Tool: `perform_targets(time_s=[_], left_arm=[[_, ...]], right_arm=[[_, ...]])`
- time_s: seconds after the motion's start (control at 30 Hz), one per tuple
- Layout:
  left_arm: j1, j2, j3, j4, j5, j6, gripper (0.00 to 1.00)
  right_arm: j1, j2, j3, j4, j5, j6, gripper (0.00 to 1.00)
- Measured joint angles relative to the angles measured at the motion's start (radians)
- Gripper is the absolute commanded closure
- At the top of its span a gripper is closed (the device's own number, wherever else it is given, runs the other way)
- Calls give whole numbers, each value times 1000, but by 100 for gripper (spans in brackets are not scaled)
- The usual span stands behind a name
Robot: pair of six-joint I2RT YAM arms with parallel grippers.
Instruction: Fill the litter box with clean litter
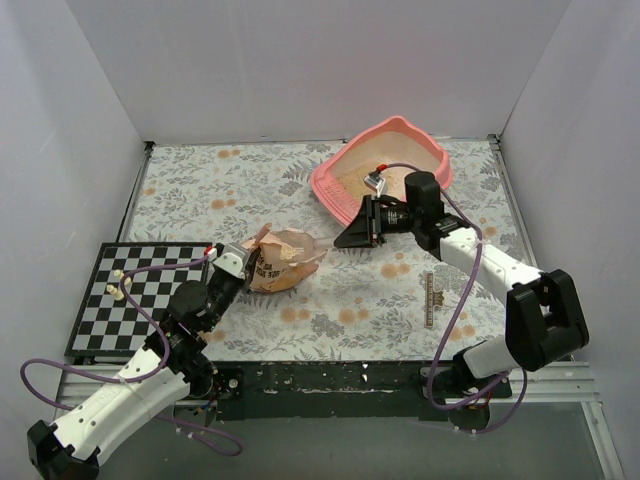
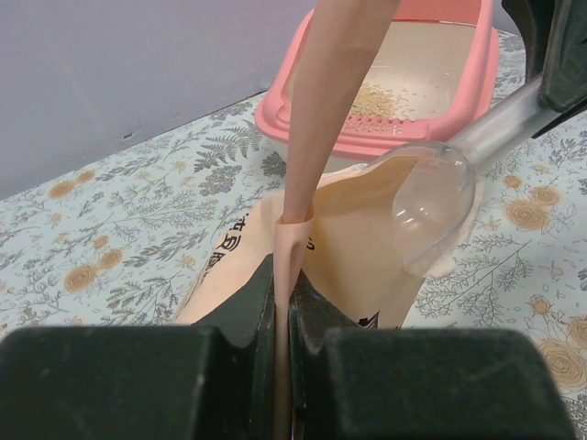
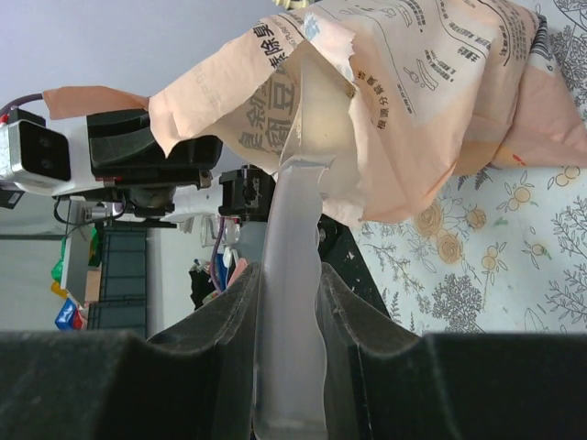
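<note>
The pink litter box (image 1: pixel 420 150) stands at the back right, with a thin layer of tan clean litter (image 1: pixel 357 180) inside; both show in the left wrist view, the box (image 2: pixel 303 101) and the litter (image 2: pixel 374 99). The peach printed bag (image 1: pixel 288 260) lies at mid-table. My left gripper (image 1: pixel 238 272) is shut on the bag's raised edge (image 2: pixel 298 183). My right gripper (image 1: pixel 345 236) is shut on the handle of the clear scoop (image 3: pixel 292 275). The scoop's bowl (image 2: pixel 431 203) is at the bag's open mouth and looks empty. The bag (image 3: pixel 422 92) hides the bowl's tip in the right wrist view.
A black-and-white checkerboard (image 1: pixel 150 300) with a few white pieces (image 1: pixel 118 284) lies at the left near my left arm. White walls close the table at the back and sides. The floral tablecloth (image 1: pixel 230 180) covers the table.
</note>
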Motion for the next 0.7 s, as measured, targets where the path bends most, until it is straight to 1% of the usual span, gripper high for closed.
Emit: perform_targets(time_s=[0.27,0.4,0.7], left_arm=[[0,0,-1,0,1,0,100],[0,-1,-2,0,5,1,100],[0,-5,-3,0,8,3,100]], right_arm=[[-56,-77,-104,15,-45,9,99],[-88,-101,-144,56,-76,31,99],[-179,-169,-204,90,-151,60,99]])
